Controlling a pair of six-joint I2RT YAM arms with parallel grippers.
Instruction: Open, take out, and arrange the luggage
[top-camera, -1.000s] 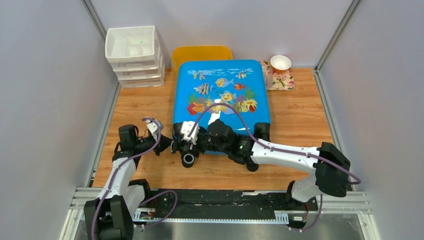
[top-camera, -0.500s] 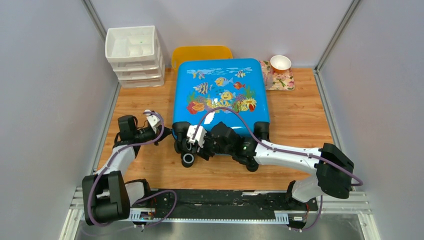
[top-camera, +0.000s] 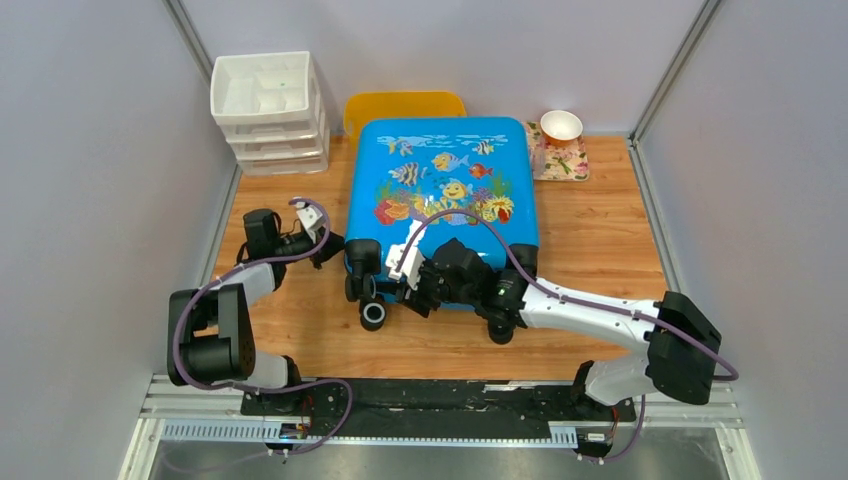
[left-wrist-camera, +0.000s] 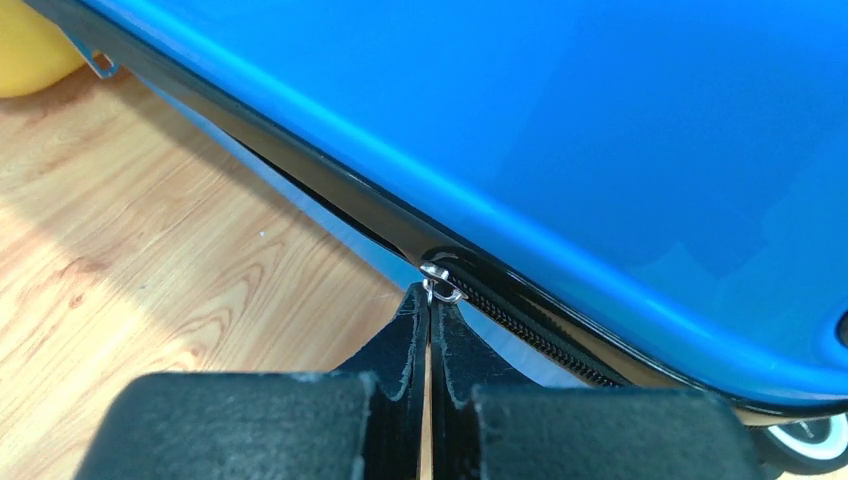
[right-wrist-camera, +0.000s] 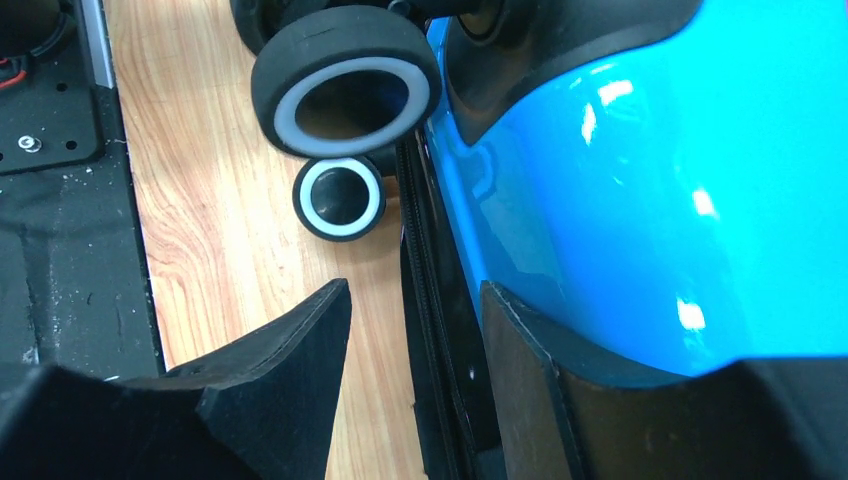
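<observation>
The luggage lies closed, its zipper partly undone, by the look of it. The left gripper pinches the zipper pull at 8 o'clock; the right gripper gapes.

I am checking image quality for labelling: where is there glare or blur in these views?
Top external: evenly lit and sharp, the luggage clear. Left wrist: zipper pull sharp, its own jaws soft in the foreground. Right wrist: bright glare spots on the blue shell, jaws soft and dark.
</observation>
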